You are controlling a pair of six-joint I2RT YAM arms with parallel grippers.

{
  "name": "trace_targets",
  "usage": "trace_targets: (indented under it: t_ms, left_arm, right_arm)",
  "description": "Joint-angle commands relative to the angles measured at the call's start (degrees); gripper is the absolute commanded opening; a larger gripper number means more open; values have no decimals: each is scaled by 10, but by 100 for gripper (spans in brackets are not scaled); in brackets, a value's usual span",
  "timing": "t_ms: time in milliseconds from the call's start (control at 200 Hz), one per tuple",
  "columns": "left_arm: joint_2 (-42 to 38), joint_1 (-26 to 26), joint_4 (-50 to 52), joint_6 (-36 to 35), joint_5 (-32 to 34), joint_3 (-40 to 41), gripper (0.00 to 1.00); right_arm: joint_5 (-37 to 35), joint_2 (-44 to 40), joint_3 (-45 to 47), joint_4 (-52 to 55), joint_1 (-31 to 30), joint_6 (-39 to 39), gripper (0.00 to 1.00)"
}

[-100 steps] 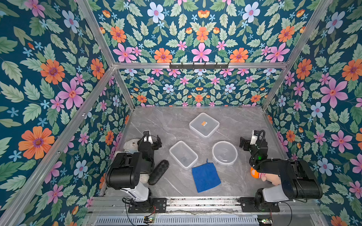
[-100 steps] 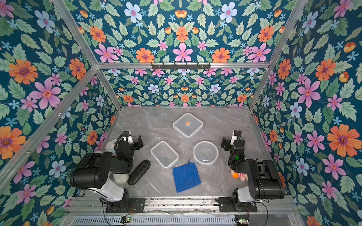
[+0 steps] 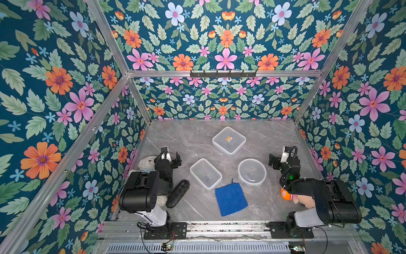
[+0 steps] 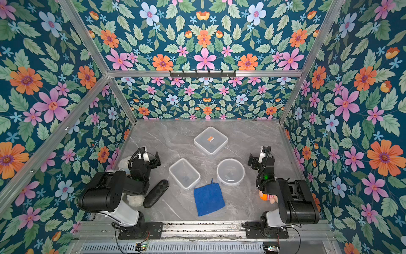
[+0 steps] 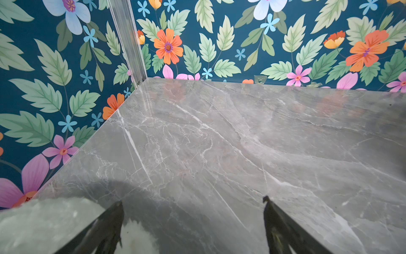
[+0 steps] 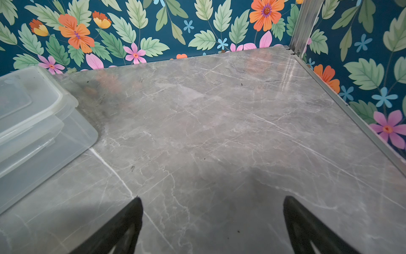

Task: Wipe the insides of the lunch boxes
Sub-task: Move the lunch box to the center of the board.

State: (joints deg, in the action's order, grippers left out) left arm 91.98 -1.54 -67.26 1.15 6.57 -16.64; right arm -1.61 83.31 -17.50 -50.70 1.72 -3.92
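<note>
Three clear lunch boxes stand mid-table in both top views: a large square one [image 3: 229, 140] [image 4: 210, 140] at the back with an orange label inside, a smaller rectangular one [image 3: 205, 173] [image 4: 184, 173], and a round one [image 3: 251, 172] [image 4: 230, 172]. A blue cloth [image 3: 230, 199] [image 4: 208, 199] lies flat in front of them. My left gripper [image 3: 173, 155] [image 5: 193, 200] is open over bare table, left of the rectangular box. My right gripper [image 3: 277, 157] [image 6: 213, 198] is open and empty, right of the round box. The right wrist view shows the square box [image 6: 33, 123] to one side.
A white plush toy [image 3: 147, 162] [image 5: 44, 220] lies under the left arm by the left wall. A black checkered case [image 3: 178, 193] lies beside that arm. A small doll with an orange part [image 3: 294, 198] sits under the right arm. Floral walls [image 3: 66, 110] enclose three sides.
</note>
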Motion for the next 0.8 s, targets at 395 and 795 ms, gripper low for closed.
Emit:
trace_targets:
  t_ms: [395, 795]
  left_arm:
    - [-2, 1, -22, -7, 0, 0, 99]
    - [-211, -43, 298, 31, 31, -112, 99]
  right_arm:
    - [-34, -7, 3, -21, 0, -7, 99]
    - [-237, -260, -102, 389, -42, -110, 99]
